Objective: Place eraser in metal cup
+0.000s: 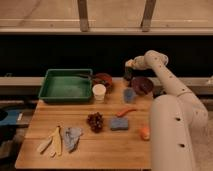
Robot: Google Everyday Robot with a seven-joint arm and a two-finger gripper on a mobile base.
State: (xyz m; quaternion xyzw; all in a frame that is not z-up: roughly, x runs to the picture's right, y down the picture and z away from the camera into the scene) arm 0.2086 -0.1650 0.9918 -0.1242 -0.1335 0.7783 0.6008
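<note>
Most seems done: my gripper [129,66] hangs over the metal cup [128,76] at the tabletop's [110,150] far edge, grip I cannot tell.

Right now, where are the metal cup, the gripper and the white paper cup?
metal cup [128,77]: camera view, dark side wall.
gripper [128,69]: camera view, its tip, right above the metal cup.
white paper cup [99,94]: camera view, front wall.
</note>
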